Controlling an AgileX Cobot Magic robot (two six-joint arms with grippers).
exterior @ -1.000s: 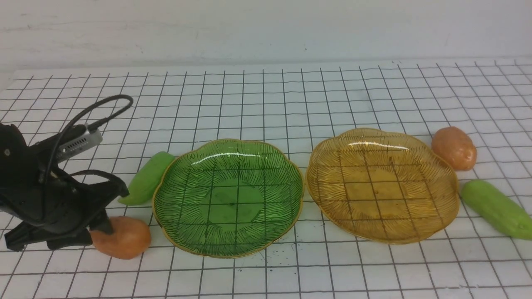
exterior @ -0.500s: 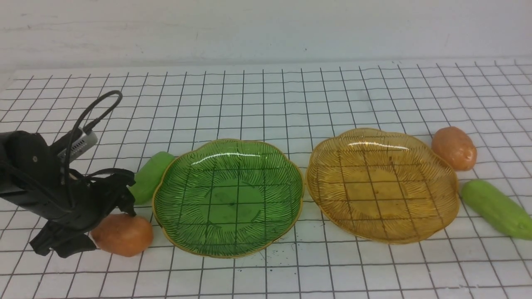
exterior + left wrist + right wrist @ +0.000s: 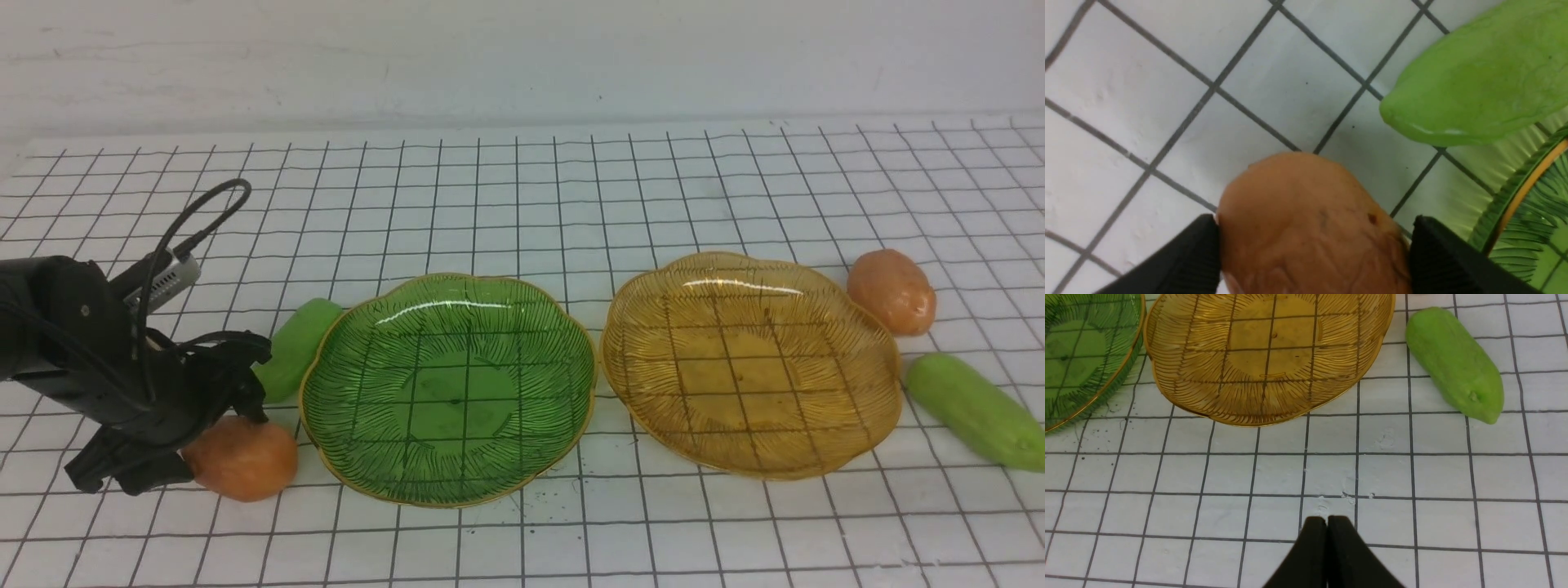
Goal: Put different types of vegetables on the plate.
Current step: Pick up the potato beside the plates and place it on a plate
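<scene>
The left tool (image 3: 1312, 253), black, has its fingers closed against opposite sides of an orange-brown, oval toy potato (image 3: 243, 459), which lies just to the left of a green, scalloped, translucent plate (image 3: 449, 392). A light-green, tapered toy cucumber (image 3: 295, 349) adjoins that plate's far left rim. To the right is an amber, scalloped, translucent plate (image 3: 751, 367), with a second orange-brown potato (image 3: 891, 292) and a second light-green cucumber (image 3: 976, 412) beside its right edge. The right tool (image 3: 1327, 555), also black, is pressed together above the white, grid-lined desk (image 3: 555, 539).
</scene>
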